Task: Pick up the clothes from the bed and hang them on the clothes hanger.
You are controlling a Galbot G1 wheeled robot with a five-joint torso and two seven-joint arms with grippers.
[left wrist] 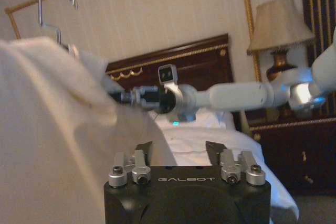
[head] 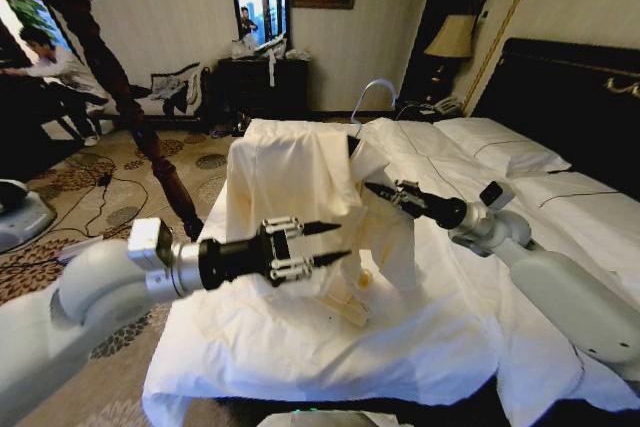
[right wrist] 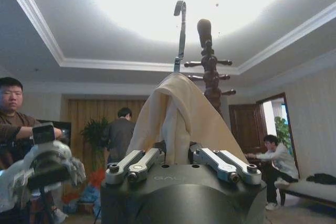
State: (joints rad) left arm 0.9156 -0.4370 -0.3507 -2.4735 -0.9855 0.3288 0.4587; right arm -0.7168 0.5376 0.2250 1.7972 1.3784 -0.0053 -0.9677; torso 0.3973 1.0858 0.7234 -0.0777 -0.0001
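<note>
The cream shirt is draped over the hanger, whose silver hook rises above the cloth, and the whole hangs upright over the white bed. The right gripper reaches in from the bed side, its jaws closed on the shirt at the shoulder edge. The left gripper hovers in front of the cloth with its fingers spread narrowly apart, holding nothing. A dark wooden coat stand leans near the middle of the bed's left side, beside the patterned carpet.
</note>
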